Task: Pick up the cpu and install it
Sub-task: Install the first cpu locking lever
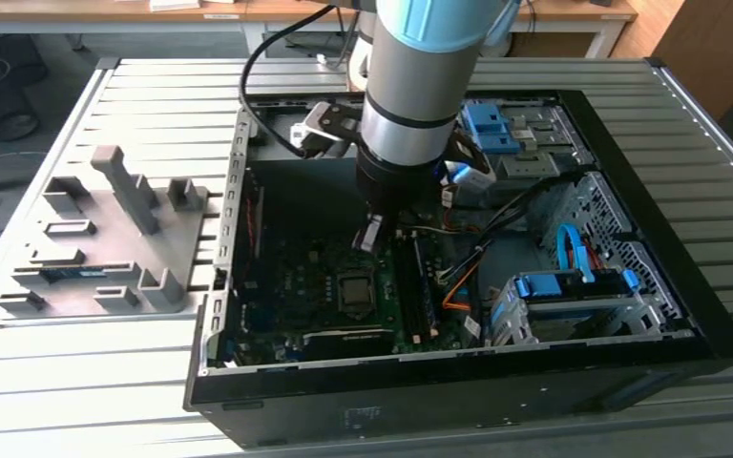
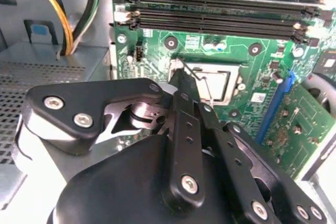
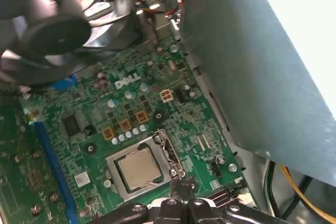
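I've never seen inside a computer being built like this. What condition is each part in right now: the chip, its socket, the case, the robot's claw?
Small square silver-grey cpu: lying flat in the socket.
Metal-framed socket: frame not covering the chip.
Black computer case: lying on its side, panel off.
Long black memory slots: one holding a memory stick.
Black gripper: low beside the socket, holding nothing.

In the second wrist view, the gripper (image 2: pixel 181 80) body hides part of the socket (image 2: pixel 212 83). In the first wrist view, the fan (image 3: pixel 63 22) is blurred and cropped. The fingers are closed.
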Controlling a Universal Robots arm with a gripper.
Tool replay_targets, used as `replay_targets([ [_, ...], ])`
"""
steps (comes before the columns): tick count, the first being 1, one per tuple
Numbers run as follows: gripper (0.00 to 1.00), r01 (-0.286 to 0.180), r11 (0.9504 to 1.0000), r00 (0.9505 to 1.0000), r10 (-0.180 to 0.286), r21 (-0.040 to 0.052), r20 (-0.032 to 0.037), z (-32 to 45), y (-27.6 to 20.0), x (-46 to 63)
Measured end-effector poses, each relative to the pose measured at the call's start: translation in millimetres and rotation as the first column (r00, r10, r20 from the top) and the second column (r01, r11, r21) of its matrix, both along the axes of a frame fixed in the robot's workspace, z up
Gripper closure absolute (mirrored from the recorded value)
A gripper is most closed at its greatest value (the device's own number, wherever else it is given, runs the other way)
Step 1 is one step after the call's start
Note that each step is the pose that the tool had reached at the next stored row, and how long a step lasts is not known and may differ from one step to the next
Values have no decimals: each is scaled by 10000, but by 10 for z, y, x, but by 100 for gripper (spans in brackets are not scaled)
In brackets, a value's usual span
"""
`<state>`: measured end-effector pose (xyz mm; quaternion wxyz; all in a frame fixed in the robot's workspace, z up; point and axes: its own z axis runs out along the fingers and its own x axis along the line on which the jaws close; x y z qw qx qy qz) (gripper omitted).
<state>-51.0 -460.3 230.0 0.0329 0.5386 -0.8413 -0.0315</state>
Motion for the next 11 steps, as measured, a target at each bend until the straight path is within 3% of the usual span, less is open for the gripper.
replay_targets([
  [3, 90, -551, 9985, 9985, 551, -1, 0, -16, 0, 0],
  [7, 90, -1216, 9926, 9926, 1216, -1, 0, -35, 0, 2],
  [11, 90, -1478, 9890, 9890, 1478, 0, -9, -53, 0, 67],
])
